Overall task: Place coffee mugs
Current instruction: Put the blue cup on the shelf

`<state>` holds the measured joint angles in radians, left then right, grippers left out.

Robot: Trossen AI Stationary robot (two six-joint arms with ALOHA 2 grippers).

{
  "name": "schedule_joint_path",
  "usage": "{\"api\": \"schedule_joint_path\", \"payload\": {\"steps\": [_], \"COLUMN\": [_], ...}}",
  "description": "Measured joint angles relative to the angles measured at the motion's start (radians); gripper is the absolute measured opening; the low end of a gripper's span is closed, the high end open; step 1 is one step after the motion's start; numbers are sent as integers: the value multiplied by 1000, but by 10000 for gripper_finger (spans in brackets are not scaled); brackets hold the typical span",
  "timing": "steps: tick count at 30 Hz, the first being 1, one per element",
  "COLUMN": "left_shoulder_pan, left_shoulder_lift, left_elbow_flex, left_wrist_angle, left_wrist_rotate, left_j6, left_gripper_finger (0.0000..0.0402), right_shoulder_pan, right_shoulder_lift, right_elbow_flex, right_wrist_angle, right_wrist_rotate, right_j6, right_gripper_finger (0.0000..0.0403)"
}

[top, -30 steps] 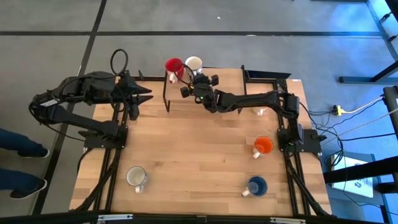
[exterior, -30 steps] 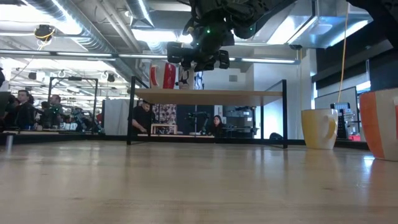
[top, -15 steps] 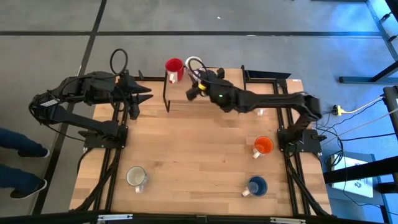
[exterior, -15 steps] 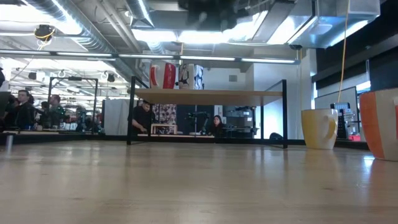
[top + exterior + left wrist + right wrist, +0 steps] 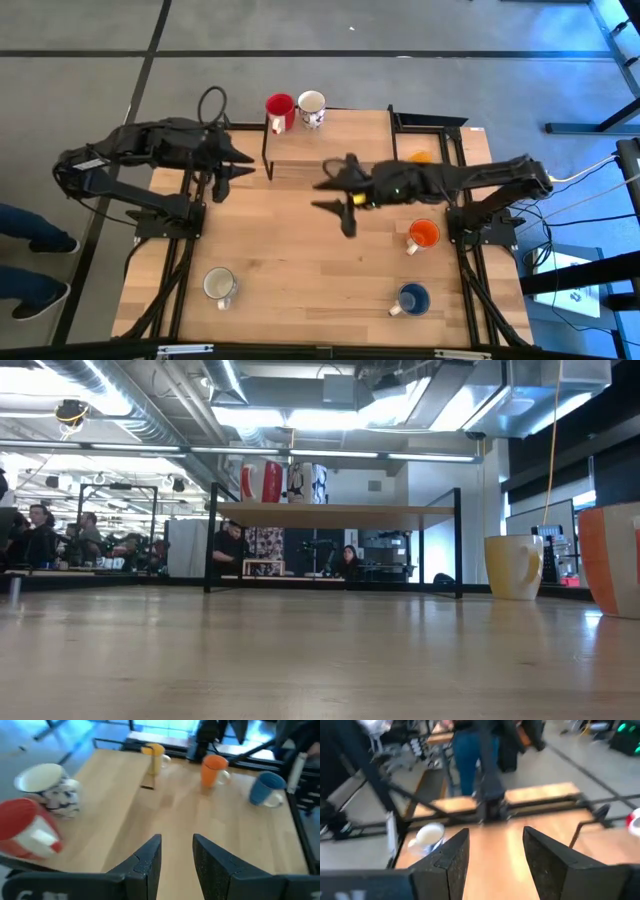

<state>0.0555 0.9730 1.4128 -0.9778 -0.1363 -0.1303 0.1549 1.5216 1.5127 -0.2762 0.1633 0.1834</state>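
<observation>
Orange-red mug [image 5: 424, 234] sat well below your right claw [image 5: 334, 192], nearer than the left; its fingers gaped, empty.

Bright, even light from ceiling strip lights [image 5: 300, 418] fills the room, glaring white in the low view, where the near table [image 5: 320, 660] lies soft and out of focus. From above, shadows are faint. Both wrist views are smeared with blur, most heavily the right arm's.
</observation>
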Motion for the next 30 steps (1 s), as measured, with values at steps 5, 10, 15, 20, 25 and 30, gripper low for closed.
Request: {"api": "schedule_joint_path", "payload": {"steps": [5,10,15,20,25,30], "left_shoulder_pan": [-10,-92,-221,-376,-530,-634], "left_shoulder_lift": [57,118,174,211,232,238], "left_elbow_flex": [0,0,0,0,0,0], "left_wrist_angle": [-1,-16,-49,-99,-128,-157], "left_wrist_rotate": [76,98,96,87,69,56], "left_j6": [-43,-76,-172,-273,-405,-553], "left_gripper_finger": [105,105,105,105,105,105], "right_shoulder_pan": [105,219,339,443,515,555], "right_shoulder_lift": [-12,-11,-11,-11,-11,-11], "right_elbow_flex": [-2,-2,-2,-2,-2,-2], "right_wrist_angle": [-121,-239,-313,-361,-448,-476], "right_wrist_rotate": [10,35,102,199,322,353], "right_j6": [80,160,256,304,366,395], "right_gripper_finger": [175,175,175,175,175,175]}}
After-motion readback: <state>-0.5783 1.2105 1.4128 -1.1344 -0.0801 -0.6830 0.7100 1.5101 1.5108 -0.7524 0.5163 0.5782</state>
